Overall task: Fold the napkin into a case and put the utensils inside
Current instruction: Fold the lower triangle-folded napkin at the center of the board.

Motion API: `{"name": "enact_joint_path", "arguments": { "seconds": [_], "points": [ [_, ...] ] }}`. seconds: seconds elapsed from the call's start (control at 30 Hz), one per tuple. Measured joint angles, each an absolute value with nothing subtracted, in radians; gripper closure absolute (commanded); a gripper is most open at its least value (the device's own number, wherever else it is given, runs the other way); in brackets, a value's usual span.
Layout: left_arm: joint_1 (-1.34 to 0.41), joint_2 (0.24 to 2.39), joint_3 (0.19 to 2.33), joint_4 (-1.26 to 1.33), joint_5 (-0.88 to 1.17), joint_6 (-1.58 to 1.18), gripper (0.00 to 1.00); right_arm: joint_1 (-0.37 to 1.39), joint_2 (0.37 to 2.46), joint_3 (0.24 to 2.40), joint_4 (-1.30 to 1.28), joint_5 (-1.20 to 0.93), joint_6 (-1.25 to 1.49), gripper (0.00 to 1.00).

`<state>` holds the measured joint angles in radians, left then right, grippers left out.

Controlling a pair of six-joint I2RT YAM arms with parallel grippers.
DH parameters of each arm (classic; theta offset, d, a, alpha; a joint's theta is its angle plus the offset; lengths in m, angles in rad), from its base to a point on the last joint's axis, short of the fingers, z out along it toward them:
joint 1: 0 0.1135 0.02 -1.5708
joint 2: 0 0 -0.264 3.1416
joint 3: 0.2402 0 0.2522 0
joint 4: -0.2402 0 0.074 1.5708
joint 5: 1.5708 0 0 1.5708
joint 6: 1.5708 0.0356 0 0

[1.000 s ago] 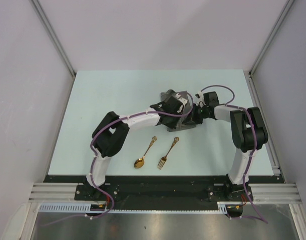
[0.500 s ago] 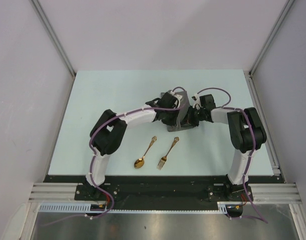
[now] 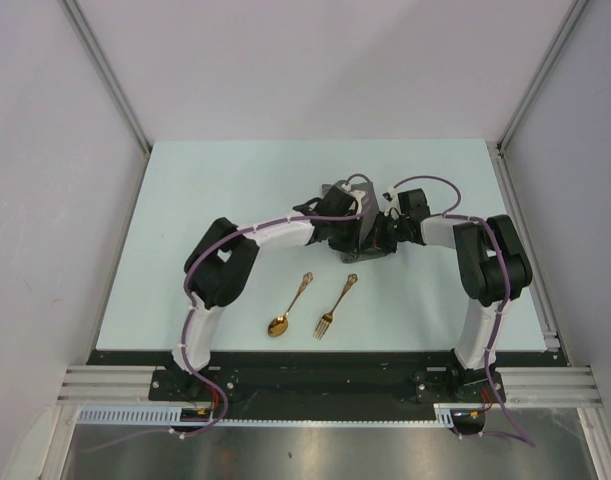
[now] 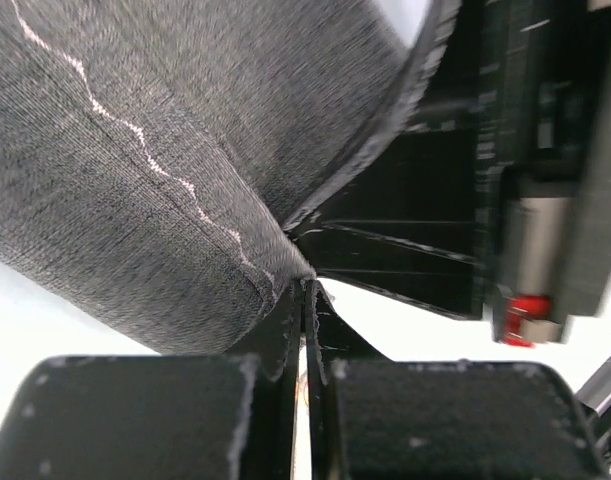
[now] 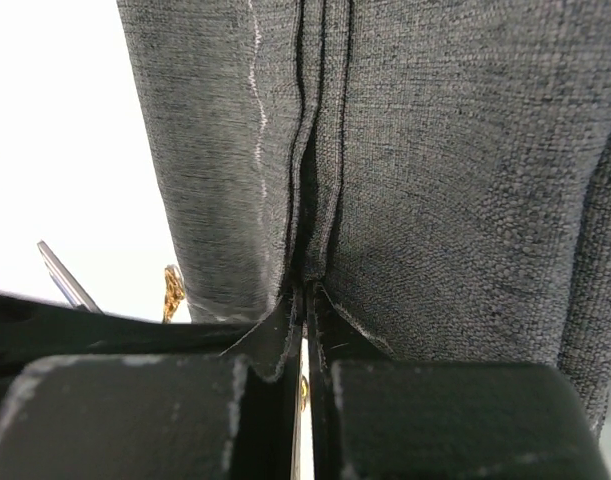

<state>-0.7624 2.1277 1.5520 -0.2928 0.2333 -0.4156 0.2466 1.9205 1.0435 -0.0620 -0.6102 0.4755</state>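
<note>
Mid-frame in the top view, we clench the bunched napkin (image 4: 115,170) in left gripper (image 4: 305,300) and right gripper (image 5: 303,300); no case is formed, and spoon (image 3: 289,305) and fork (image 3: 336,306) lie below.

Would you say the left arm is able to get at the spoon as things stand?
Probably not yet: the left gripper is shut on the napkin. Otherwise the way looks free; the spoon lies bare on the table beside the fork.

Both arms meet over the far middle of the table (image 3: 215,190), the left gripper (image 3: 345,222) and right gripper (image 3: 377,236) crowded against the bunched grey napkin (image 3: 357,255). Nearer, the gold spoon (image 3: 291,303) lies just left of the fork (image 3: 337,302).
</note>
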Motion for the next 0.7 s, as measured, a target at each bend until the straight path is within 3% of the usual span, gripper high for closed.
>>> {"name": "enact_joint_path", "arguments": {
  "seconds": [0.23,0.47,0.7],
  "points": [
    [-0.762,2.157,1.552,-0.285,0.244,-0.429,1.00,0.246,1.907,1.044,-0.084,-0.583,0.468,0.95],
    [-0.762,2.157,1.534,-0.245,0.249,-0.439,1.00,0.237,1.873,1.046,-0.149,-0.540,0.441,0.81],
    [-0.759,2.156,1.518,-0.220,0.256,-0.446,0.99,0.233,1.827,1.061,-0.222,-0.502,0.416,0.77]
  ]
}}
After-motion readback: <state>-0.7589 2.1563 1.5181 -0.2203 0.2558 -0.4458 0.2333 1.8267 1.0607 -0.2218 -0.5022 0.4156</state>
